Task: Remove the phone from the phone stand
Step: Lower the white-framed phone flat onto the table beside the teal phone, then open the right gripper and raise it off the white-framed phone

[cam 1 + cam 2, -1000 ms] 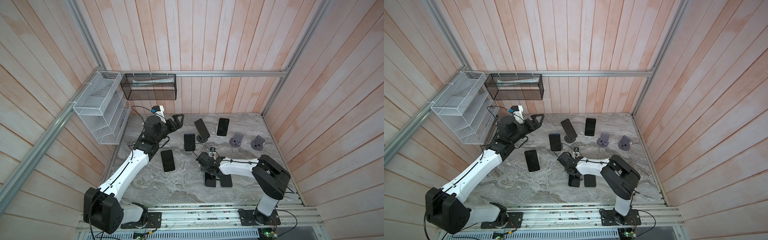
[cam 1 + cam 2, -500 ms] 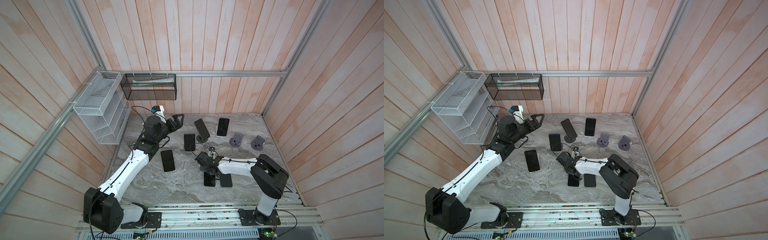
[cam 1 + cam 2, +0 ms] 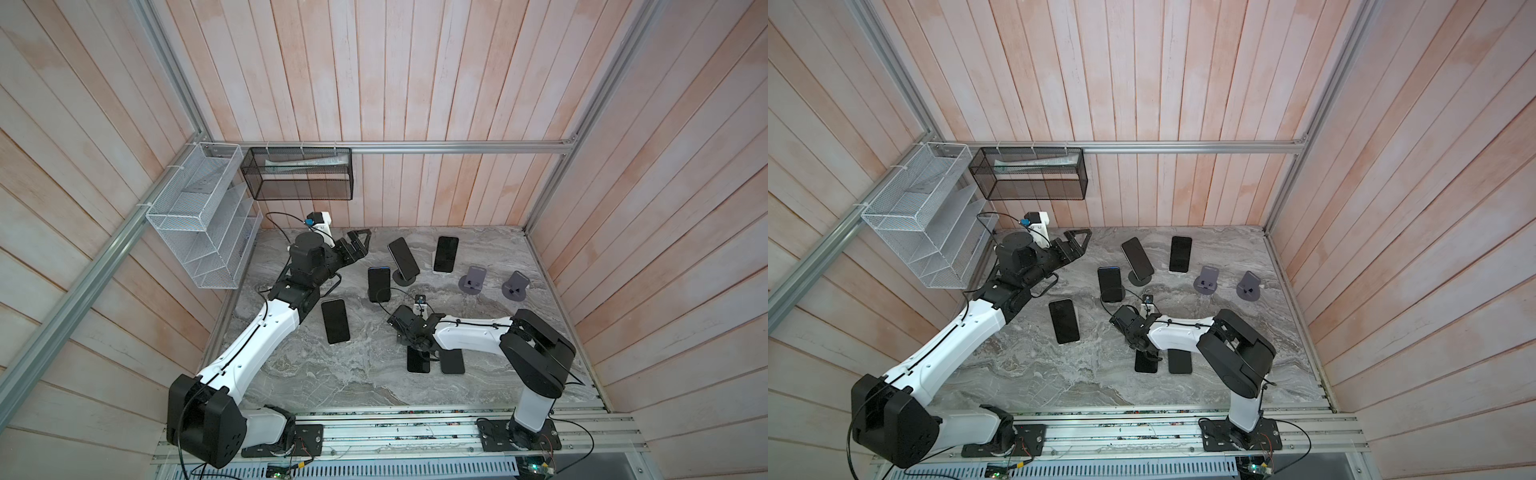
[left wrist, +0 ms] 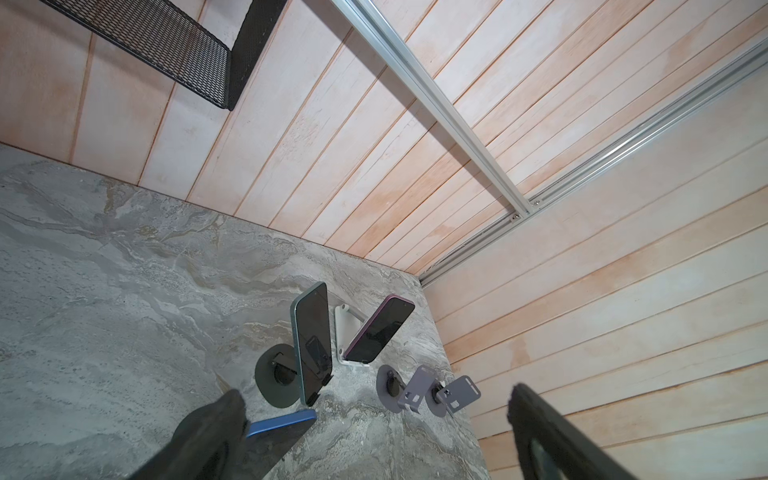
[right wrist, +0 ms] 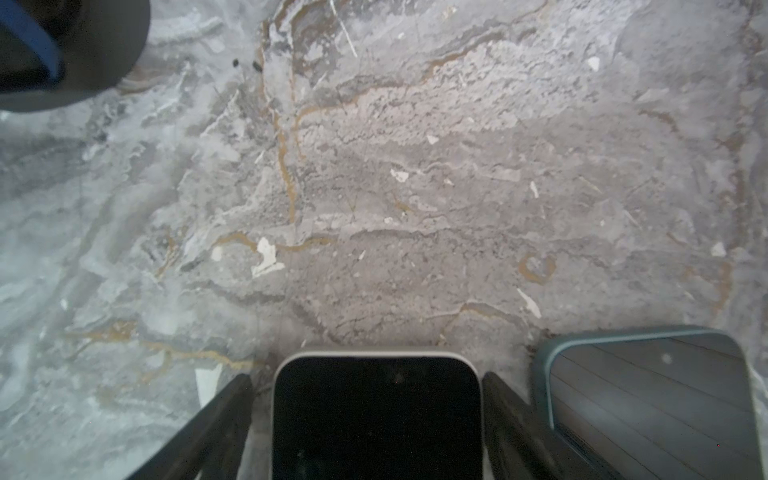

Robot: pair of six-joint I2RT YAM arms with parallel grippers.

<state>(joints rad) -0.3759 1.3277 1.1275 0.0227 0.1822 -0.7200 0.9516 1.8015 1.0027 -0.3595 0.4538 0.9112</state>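
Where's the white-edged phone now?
In a top view the white-edged phone lies flat on the table, front centre, between the fingers of the right pincer, beside a teal-edged phone.

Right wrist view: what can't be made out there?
In the right wrist view:
- white-edged phone: only one end shows, the rest cut off by the frame edge.
- teal-edged phone: likewise cropped by the edge.
- right gripper: fingers cropped; whether either touches the white-edged phone is unclear.
- dark base: blurred and cropped at a corner; what it carries cannot be told.
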